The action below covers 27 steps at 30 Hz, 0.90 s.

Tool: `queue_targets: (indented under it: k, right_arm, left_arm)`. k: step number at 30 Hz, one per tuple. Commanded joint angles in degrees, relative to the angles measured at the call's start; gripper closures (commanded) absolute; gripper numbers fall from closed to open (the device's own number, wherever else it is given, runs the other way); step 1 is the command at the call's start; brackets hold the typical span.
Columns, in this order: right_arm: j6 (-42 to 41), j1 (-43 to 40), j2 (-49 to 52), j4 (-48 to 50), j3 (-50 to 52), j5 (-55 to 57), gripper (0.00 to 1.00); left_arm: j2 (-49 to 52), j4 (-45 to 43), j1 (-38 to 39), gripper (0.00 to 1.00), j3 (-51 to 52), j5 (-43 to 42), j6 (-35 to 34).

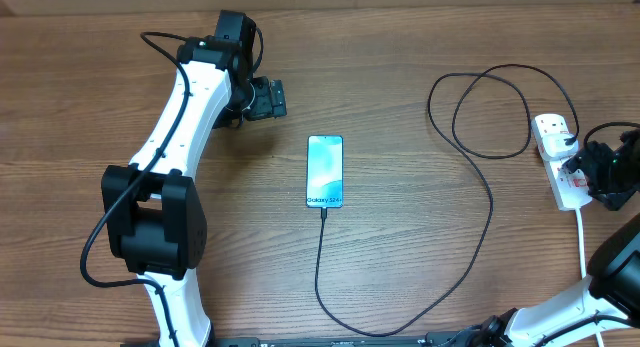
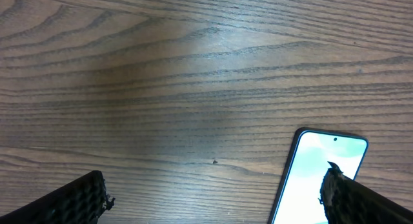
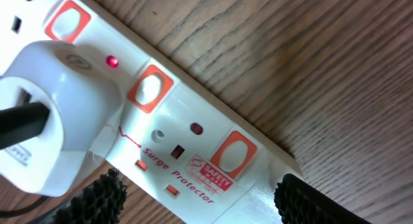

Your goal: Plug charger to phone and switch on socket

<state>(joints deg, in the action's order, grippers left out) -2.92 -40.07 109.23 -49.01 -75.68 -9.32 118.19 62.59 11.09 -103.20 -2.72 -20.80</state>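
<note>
Closest to the right wrist lens: two ribbed black fingertips (image 3: 100,195) of the right claw (image 3: 203,203), held apart with the socket (image 3: 193,140) running between them; cannot tell whether either pad touches the white casing. Just beyond, on the socket's face: three orange-red switches (image 3: 150,88) in a row, a white plug adapter (image 3: 45,121) seated partway along with the black charger (image 3: 16,121) cable leaving it, a small red lamp (image 3: 113,61) glowing beside the adapter, a second lamp (image 3: 197,128) further along dark, and the words "Surge Protector" in red

From overhead, right claw poised over the lower half of the socket at the far right edge of the worktop (image 1: 400,67), with a thick white cord (image 1: 583,242) trailing from the strip's lower end toward the near edge. Left claw (image 1: 268,99) open as well, fingers spread wide with nothing between, up at the upper left, near the top left corner of the phone (image 1: 325,171) yet apart from it; in its own wrist view, one fingertip overlapping the lit screen, bare wood under the rest

Phone flat and screen-up at mid-worktop, well apart from the socket and the right claw. Charger curling out of the socket in a wide loop at the upper right, sweeping down and round by the near edge, then running straight up to the phone's bottom edge, black tip meeting it there. Brown wood grain across the whole worktop, a paler band along the far edge. Charger slack lying across the stretch between phone and socket
</note>
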Motion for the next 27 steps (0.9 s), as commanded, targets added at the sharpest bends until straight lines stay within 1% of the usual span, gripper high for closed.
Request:
queue_targets:
  k: [1, 5, 6, 7, 27]
  right_arm:
    - [1.75, 0.28, -1.88, 0.33, -0.79, -2.89, 0.24]
    - [1.7, 0.31, -1.88, 0.22, -0.79, -2.49, 0.23]
    - [1.7, 0.31, -1.88, 0.22, -0.79, -2.03, 0.06]
    - [1.68, 0.31, -1.88, 0.24, -0.79, -1.7, 0.0]
    - [1.7, 0.31, -1.86, 0.28, -0.79, -1.7, 0.0]
  left_arm:
    - [-0.46, -0.02, -0.24, 0.0, -0.13, 0.57, 0.66]
    - [-0.46, -0.02, -0.24, 0.0, -0.13, 0.57, 0.66]
    - [-0.46, -0.02, -0.24, 0.0, -0.13, 0.57, 0.66]
    - [-0.46, -0.02, -0.24, 0.01, -0.13, 0.57, 0.68]
    - [-0.46, -0.02, -0.24, 0.0, -0.13, 0.57, 0.68]
